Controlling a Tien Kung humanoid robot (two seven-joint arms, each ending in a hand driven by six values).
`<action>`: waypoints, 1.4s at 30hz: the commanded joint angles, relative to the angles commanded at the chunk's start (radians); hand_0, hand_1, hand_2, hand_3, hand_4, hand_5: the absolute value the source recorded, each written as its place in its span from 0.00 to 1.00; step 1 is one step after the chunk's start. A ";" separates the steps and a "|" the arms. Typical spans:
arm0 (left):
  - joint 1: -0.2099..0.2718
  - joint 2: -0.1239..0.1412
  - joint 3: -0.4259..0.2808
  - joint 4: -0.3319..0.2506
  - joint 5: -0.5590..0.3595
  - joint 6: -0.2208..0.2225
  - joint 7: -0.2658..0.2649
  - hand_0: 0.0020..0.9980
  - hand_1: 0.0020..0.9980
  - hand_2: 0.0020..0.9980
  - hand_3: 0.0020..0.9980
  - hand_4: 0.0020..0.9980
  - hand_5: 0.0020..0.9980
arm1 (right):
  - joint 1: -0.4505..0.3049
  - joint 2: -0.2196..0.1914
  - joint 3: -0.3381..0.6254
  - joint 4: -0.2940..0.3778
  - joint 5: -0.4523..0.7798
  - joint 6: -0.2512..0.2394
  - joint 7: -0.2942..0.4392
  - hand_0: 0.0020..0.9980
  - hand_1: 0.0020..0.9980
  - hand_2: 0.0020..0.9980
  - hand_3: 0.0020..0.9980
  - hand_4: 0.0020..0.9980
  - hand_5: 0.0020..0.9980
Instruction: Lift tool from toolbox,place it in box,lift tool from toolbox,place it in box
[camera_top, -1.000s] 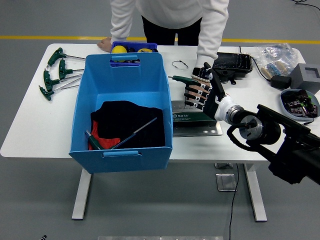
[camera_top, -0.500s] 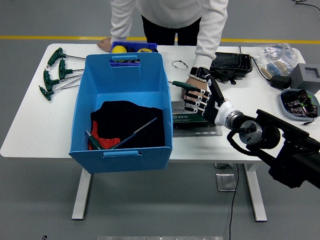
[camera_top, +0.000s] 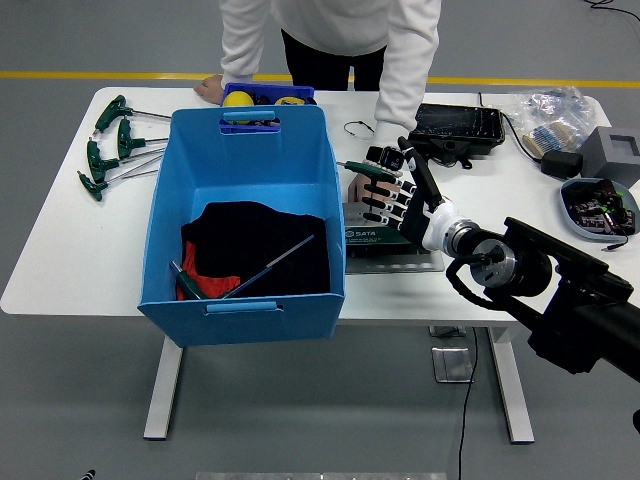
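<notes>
Over the open toolbox (camera_top: 392, 240) just right of the blue box (camera_top: 244, 222), the right hand (camera_top: 396, 203) sits lower and further left than a second ago, when it hung higher above the case. Its fingers (camera_top: 380, 207) are spread and curled slightly down, and whether they touch anything cannot be told. A green-handled tool (camera_top: 366, 170) lies across the top of that hand, held by the person's hand (camera_top: 368, 186), which lies partly hidden behind the robot's fingers. The person's other hand (camera_top: 209, 88) rests on the counter (camera_top: 70, 240) at the far side, as before. In the blue box, a second tool (camera_top: 262, 268) lies on dark cloth (camera_top: 258, 245), unmoved. More green T-handled tools (camera_top: 112, 145) stay on the counter left of the box. The left arm is out of view.
</notes>
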 joint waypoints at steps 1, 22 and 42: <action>0.000 0.000 0.001 0.000 -0.001 0.000 0.000 0.76 0.72 0.79 0.77 0.79 0.74 | 0.001 0.002 0.000 -0.002 0.000 0.000 0.000 0.46 0.54 0.70 0.75 1.00 0.87; 0.000 0.002 -0.002 -0.001 0.005 0.000 -0.001 0.76 0.73 0.79 0.77 0.79 0.74 | -0.005 0.009 -0.021 -0.006 0.000 0.001 0.000 0.46 0.54 0.70 0.76 1.00 0.87; -0.001 0.001 0.003 -0.002 0.002 0.000 0.000 0.76 0.73 0.79 0.77 0.79 0.74 | -0.011 0.019 -0.025 -0.046 0.002 0.009 0.004 0.46 0.54 0.70 0.76 1.00 0.86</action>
